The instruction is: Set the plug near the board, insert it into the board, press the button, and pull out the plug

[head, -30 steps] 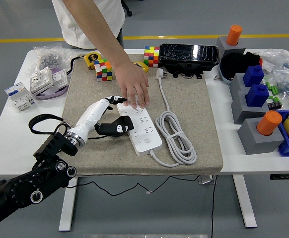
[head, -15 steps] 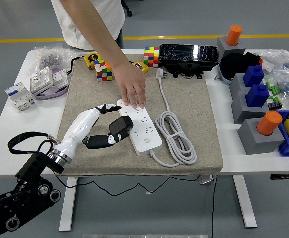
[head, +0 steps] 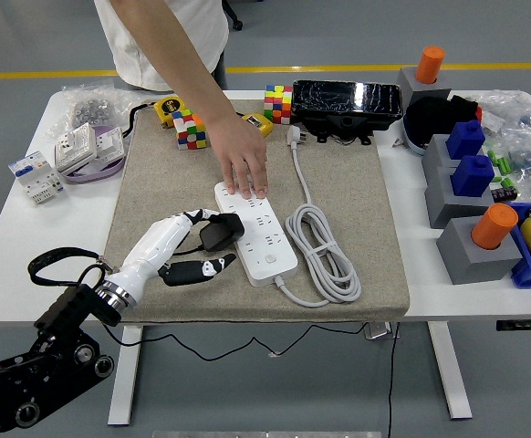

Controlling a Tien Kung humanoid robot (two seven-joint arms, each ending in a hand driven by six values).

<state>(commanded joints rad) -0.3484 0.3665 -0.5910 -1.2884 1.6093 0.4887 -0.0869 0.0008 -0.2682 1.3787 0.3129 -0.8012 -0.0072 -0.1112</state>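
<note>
White-shelled and black-fingered, the left hand (head: pixel 195 246) is open by the black plug (head: pixel 220 231) at the board's (head: pixel 256 230) left edge. We are judging the plug's prongs not yet seated; the sockets lie just right of it. A person's hand (head: pixel 244 164) is pressing the board's far end onto the felt-covered surface (head: pixel 357 182).

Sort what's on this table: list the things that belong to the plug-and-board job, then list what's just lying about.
Belongs to the job:
black plug, at the board's left edge
white power board
left hand, at the plug
person's hand, pressing on the board's far end

Just lying about:
puzzle cubes
tape measure
black case
orange cylinders
blue blocks
</note>
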